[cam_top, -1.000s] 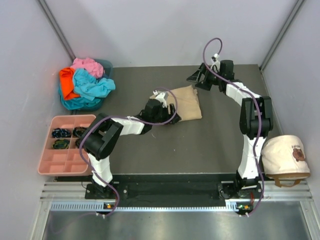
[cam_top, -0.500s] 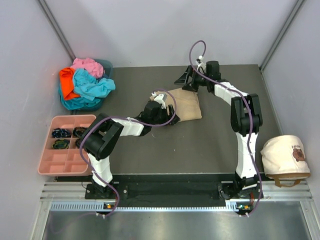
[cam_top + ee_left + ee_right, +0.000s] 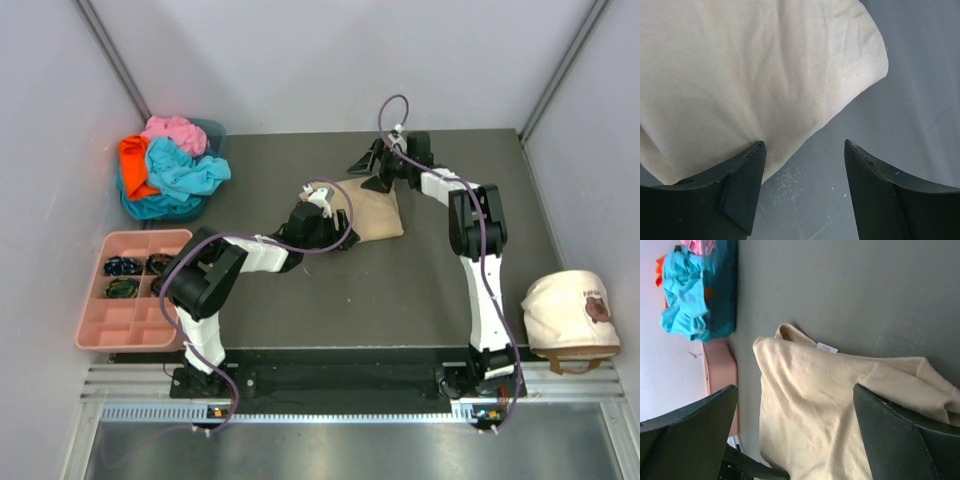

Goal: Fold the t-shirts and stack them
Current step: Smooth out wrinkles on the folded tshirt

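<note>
Tan t-shirt (image 3: 372,210) lies folded at ctr of table (image 3: 420,275). White tag (image 3: 827,347) on it, text too small to read. L gripper (image 3: 805,150) spread, holding nothing, at shirt's 9 o'clock edge. R gripper (image 3: 794,390) likewise spread, at 12. Other t-shirts (image 3: 185,170) piled at 10 o'clock.

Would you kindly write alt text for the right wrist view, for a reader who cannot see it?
The open right gripper frames a tan t-shirt lying on a grey table. A turquoise shirt lies heaped in a teal bin at the upper left.
</note>
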